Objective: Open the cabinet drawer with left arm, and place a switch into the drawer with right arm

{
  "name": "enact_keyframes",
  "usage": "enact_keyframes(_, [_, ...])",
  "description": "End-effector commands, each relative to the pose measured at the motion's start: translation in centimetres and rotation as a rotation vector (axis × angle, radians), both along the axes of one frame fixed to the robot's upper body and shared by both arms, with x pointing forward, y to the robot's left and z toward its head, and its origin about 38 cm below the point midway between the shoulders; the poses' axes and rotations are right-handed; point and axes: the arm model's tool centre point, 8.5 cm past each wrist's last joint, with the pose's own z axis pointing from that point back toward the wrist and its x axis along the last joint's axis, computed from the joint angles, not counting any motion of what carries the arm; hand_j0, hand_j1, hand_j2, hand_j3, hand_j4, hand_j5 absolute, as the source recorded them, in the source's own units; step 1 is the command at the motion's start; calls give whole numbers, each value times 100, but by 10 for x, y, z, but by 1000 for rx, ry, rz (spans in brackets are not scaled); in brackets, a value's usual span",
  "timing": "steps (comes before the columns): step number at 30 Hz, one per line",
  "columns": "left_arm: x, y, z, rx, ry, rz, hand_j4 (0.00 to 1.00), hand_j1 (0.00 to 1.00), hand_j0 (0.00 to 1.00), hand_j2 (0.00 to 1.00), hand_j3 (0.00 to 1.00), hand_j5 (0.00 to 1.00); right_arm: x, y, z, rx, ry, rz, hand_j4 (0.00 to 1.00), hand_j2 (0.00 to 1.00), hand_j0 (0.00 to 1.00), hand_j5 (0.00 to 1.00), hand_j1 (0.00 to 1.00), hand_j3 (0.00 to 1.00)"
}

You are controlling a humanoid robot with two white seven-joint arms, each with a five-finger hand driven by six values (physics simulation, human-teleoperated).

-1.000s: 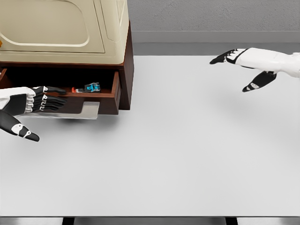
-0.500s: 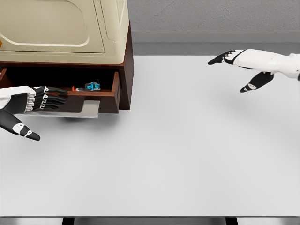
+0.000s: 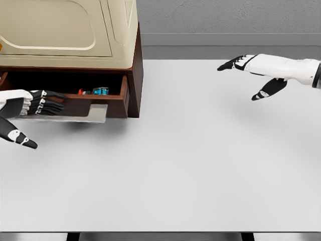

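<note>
Head view. The switch (image 3: 96, 91), a small object with a cyan body and a red-orange end, lies inside the open drawer (image 3: 75, 103) of the cabinet (image 3: 134, 75), toward the drawer's right side and just behind its front panel. The drawer is dark brown wood and stands partly pulled out at the cabinet's base; a pale grey flat handle (image 3: 95, 113) projects from the lower edge of its front. The cabinet's brown frame carries a cream-coloured upper body (image 3: 65, 30) with rounded recessed panels, cut off by the top and left edges.

The left hand (image 3: 35, 104) enters from the left edge, its dark fingers (image 3: 50, 103) extended against the drawer front at about handle height, thumb (image 3: 20, 139) splayed downward over the table; whether the fingers actually grip the handle cannot be told. The right hand (image 3: 253, 68) hovers released at the upper right, well apart from the cabinet, fingers straight and pointing left, thumb hanging below, holding nothing.

The table (image 3: 190, 165) is a flat, matte white surface filling most of the frame, with faint shadows under the drawer and the right hand. Behind it runs a grey wall (image 3: 225, 20) with a paler horizontal band (image 3: 225, 39). A dark strip shows below the table's near edge.
</note>
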Motion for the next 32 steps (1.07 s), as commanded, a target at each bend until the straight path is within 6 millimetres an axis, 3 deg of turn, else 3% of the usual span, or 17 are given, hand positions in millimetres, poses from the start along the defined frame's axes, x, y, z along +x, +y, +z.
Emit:
enact_keyframes(1, [1,2,3,12,-15,8,100,100,100,100,100,100,0,0,1,7,2,-2,100,100,100,100,100,100])
enact_keyframes(8, [5,1,18,-9,-53,11,100,100,100,100,100,100,0,0,1,7,1,-1,100,100,100,100,100,100])
enact_keyframes(19, [16,-7,67,-100,-167,3,100,100,100,100,100,100,0,0,1,7,1,-1,100,100,100,100,100,100])
enact_keyframes(24, [29,-48,53,-235,-135,-82,100,100,100,100,100,100,0,0,1,6,1,-2,100,100,100,100,100,100])
enact_keyframes(32, [32,-67,42,-305,-131,-132,100,100,100,100,100,100,0,1,1,7,0,0,100,100,100,100,100,100])
